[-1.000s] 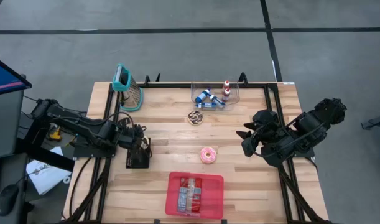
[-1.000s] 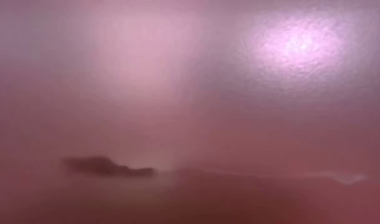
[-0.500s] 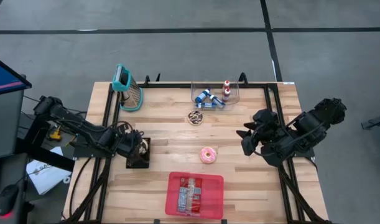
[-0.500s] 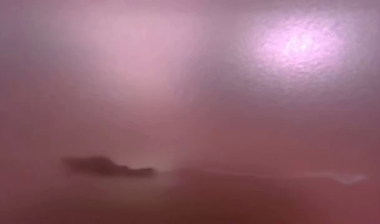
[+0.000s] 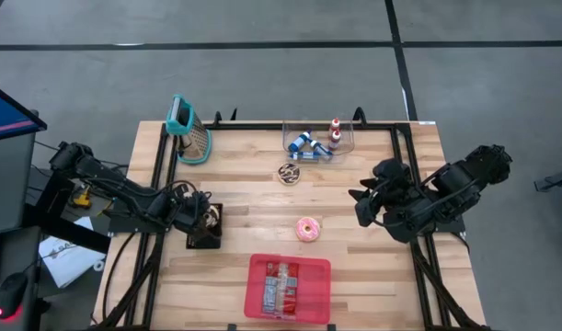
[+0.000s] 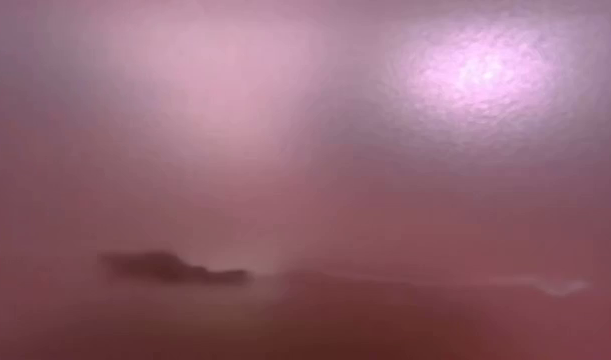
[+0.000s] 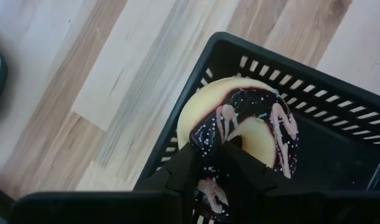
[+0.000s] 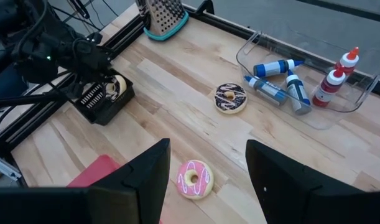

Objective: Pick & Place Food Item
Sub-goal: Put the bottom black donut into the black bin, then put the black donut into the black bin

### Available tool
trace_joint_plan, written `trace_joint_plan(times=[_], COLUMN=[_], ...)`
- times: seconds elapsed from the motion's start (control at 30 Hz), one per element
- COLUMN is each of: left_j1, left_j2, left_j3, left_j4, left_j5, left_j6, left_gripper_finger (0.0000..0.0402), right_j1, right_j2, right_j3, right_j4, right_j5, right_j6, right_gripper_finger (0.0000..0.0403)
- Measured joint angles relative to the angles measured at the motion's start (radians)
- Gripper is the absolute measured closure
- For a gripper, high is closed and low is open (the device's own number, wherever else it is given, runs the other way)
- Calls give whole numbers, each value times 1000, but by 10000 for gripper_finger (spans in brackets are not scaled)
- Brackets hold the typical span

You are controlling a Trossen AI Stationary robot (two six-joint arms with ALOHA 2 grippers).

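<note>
My left gripper (image 7: pixel 213 152) is shut on a chocolate-glazed donut (image 7: pixel 252 124) with pink drizzle, inside the black slatted basket (image 5: pixel 207 237) at the table's left. From the right wrist view the same donut (image 8: pixel 119 86) shows in the basket (image 8: pixel 102 102). A pink-glazed donut (image 5: pixel 307 229) lies flat mid-table, and another chocolate donut (image 5: pixel 288 174) lies farther back. My right gripper (image 8: pixel 207 149) hangs open above the table's right side (image 5: pixel 363 207), holding nothing. My left gripper pinches the glazed ring of the donut (image 7: pixel 216 163) between its two fingers, on the side of the ring nearest the gripper. The fingers slant down from the table's left. The donut stands tilted inside the basket; whether it rests on the basket's floor is hidden.
A red tray (image 5: pixel 288 286) with packets sits at the near edge. A clear bin (image 5: pixel 319 142) of bottles stands at the back, and a teal-handled grater (image 5: pixel 190 131) at the back left. Black rails (image 5: pixel 405 175) frame the table. The low view is blocked by a pink blur.
My left gripper has gone down into the black basket with the chocolate donut and has rolled a little about its own axis. The donut now sits lower, within the basket's walls.
</note>
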State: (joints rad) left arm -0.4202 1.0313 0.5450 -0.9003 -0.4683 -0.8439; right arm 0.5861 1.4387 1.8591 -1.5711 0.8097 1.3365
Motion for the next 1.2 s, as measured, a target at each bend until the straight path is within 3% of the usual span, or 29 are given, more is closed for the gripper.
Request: trace_joint_plan(times=[0.57,1.2], left_j1=[1,1], left_j2=[-17,-168], left_j3=[-1,-1], left_j4=[0,-15], left_j5=[-2,-19], left_j6=[-9,-56], left_gripper_finger=[270,266], right_j1=[0,0], right_j2=[0,0], right_j3=[0,0], right_j4=[0,0], right_j5=[0,0], right_j6=[3,0], right_gripper_finger=[201,201])
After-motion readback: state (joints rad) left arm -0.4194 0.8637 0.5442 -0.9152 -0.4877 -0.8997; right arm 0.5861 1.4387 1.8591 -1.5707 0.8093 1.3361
